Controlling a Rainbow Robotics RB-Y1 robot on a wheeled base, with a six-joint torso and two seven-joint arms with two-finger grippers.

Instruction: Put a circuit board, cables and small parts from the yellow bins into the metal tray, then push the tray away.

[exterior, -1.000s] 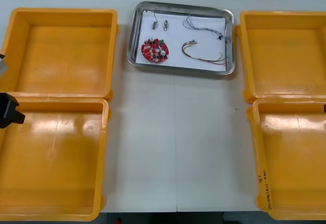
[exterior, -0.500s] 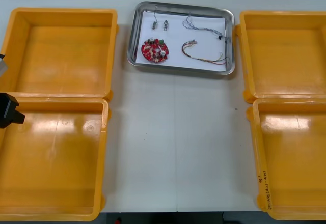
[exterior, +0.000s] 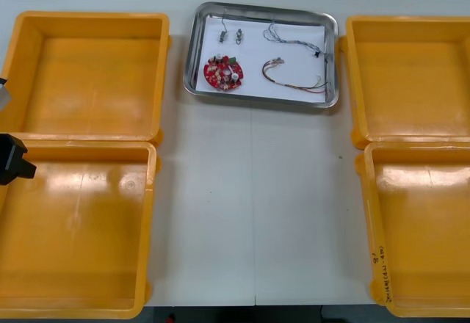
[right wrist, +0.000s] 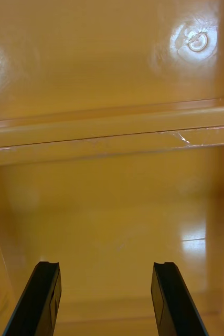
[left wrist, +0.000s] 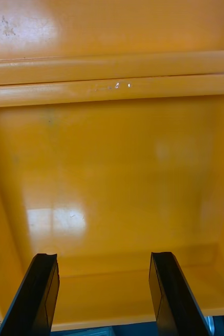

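Your white-lined metal tray (exterior: 258,100) holds a round red circuit board (exterior: 222,73), cables (exterior: 294,84) and small metal parts (exterior: 222,36). Your left gripper (left wrist: 102,257) and right gripper (right wrist: 105,265) both hang over yellow bins (left wrist: 112,157), fingers apart.

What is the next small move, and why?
Probably just stop: the metal tray, near the far edge of the table, already holds the circuit board, cables and small parts; left gripper and right gripper hang, jaws open, over bare yellow bins.
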